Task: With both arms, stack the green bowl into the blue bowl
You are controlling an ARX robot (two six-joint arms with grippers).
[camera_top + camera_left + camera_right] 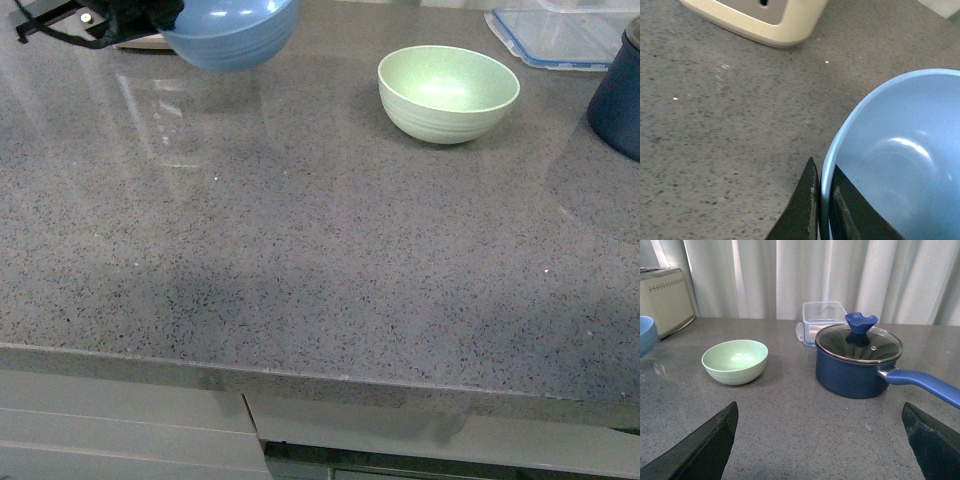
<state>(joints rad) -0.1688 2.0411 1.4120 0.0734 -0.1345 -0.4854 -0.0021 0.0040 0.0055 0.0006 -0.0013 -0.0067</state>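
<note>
I've L gripper (822, 169) pinching blue bowl (900, 150) rim; thin hold, may slip; R gripper (820, 412) wide, clear of green bowl (448, 92).

Green bowl (448, 92) upright, empty; blue bowl (235, 40) aloft, well apart.

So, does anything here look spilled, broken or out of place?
Nothing spilled or broken. The only oddity: the blue bowl hangs above the countertop, pinched by its rim in the left gripper, while the green bowl sits upright on it.
</note>
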